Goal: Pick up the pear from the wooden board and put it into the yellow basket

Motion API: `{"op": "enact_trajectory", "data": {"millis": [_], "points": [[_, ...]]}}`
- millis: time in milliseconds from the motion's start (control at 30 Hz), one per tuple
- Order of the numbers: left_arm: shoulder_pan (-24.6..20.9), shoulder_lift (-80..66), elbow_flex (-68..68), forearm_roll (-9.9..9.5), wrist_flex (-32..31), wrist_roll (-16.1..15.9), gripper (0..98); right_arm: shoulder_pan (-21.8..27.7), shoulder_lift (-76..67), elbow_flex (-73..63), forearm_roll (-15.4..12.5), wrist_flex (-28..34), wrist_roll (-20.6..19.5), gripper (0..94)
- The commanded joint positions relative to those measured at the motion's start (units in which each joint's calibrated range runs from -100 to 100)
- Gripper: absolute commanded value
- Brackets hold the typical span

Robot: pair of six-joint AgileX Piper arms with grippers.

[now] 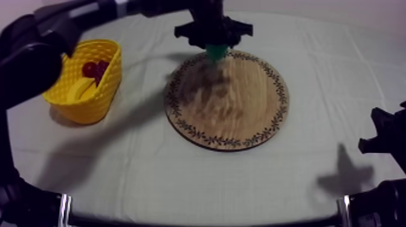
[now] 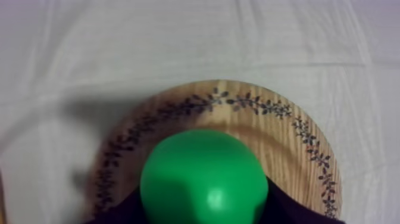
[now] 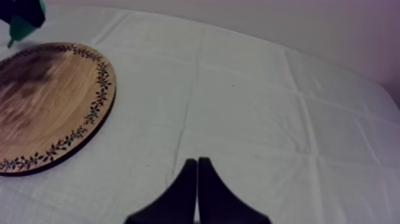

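The green pear hangs over the far rim of the round wooden board, with my left gripper shut on it. In the left wrist view the pear sits between my black fingers, a little above the board. The yellow basket stands at the table's left. My right gripper rests low at the right, and its fingers lie together as a narrow wedge. From there the pear shows beyond the board.
Inside the basket lie a small red fruit and a banana. My left arm reaches across the back of the table from the upper left. Bare cloth stretches between the board and my right gripper.
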Motion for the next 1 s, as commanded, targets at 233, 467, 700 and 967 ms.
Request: {"op": "enact_trajectory", "data": {"millis": [233,467,700,967], "points": [[-3.8,-23.7,21.3,2.06,3.8,-4.7,34.7,0.0,0.0,0.1,0.0,0.0,0.0,0.3],[-9.3,-37.6,34.3,1.94,2.6,-9.0,35.7,0.0,0.0,0.1,0.0,0.0,0.0,0.3],[-16.7,-45.1,44.0,-0.18,-3.5,-12.7,34.8,0.0,0.0,0.1,0.0,0.0,0.0,0.3],[-21.9,-46.7,53.2,-1.60,-7.4,-13.8,34.2,0.0,0.0,0.1,0.0,0.0,0.0,0.3]]}}
